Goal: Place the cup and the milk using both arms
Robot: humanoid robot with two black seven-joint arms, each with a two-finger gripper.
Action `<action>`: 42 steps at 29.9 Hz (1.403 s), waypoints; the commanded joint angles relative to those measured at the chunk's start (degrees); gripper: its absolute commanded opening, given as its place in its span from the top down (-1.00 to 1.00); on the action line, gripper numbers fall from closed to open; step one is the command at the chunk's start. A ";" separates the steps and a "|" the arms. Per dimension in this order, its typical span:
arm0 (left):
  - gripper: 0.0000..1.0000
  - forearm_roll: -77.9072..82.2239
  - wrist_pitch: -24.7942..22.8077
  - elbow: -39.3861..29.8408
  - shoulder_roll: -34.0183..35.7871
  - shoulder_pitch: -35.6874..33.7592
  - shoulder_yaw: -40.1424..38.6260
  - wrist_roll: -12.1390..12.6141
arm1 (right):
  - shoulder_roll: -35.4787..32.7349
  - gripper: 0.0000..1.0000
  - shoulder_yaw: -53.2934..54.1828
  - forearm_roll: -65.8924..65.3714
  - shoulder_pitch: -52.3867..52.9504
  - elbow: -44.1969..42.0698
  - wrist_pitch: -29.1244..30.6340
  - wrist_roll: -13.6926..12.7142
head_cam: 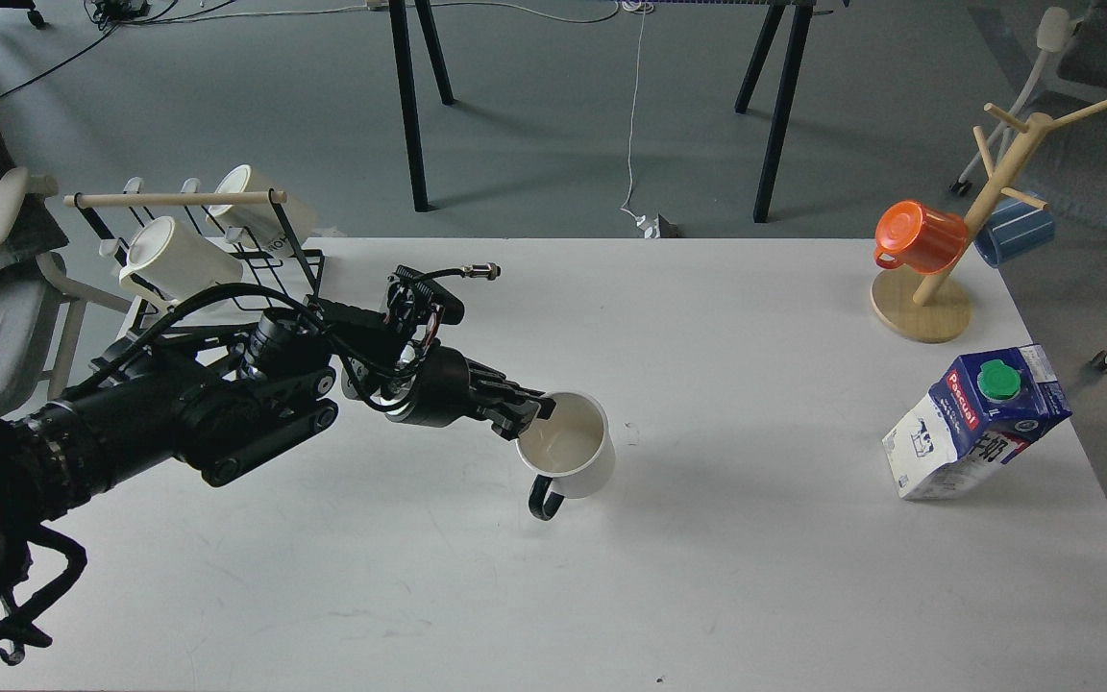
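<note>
Currently, centre frame:
Left gripper: I have it pinched on the far-left rim of the cup.
Cup: centre of table, handle toward me.
Milk: right edge, upright, untouched.
Right gripper: out of view.
Risk: thin rim hold; the cup may tip or slip, in my judgement.

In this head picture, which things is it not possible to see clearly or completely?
- Right gripper: outside the head view entirely.
- Left gripper: fingertips at the cup rim are dark and merge, so the grip is unclear.
- Cup base: hidden by its own wall; touching the table or not is unclear.
- Milk: small print too small to read.
</note>
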 commanded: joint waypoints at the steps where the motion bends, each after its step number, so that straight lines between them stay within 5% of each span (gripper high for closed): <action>1: 0.22 -0.03 0.30 0.00 0.03 0.11 -0.12 0.00 | 0.09 -0.96 0.00 0.00 0.00 0.00 0.00 0.00; 5: -0.52 -0.38 0.30 -0.27 0.64 0.02 -0.64 0.00 | 0.00 -0.96 0.09 0.00 -0.18 0.00 0.00 0.00; 9: -0.77 -2.40 -0.58 -0.97 1.44 0.02 -3.62 0.00 | -1.23 -0.96 0.35 0.44 -1.23 -0.09 0.00 0.00; 29: -0.88 -37.28 -7.84 -5.81 17.51 0.02 -18.47 0.00 | -2.02 -0.96 4.31 1.67 -3.26 0.09 0.00 0.00; 35: -0.89 -55.19 -7.84 -5.37 24.19 0.11 -23.40 0.00 | -2.99 -0.95 3.96 14.11 -4.04 3.33 0.00 0.00; 42: -0.93 -72.35 -7.84 -5.01 30.79 3.80 -23.67 0.00 | -7.11 -0.96 4.13 26.19 -18.79 14.05 0.00 0.00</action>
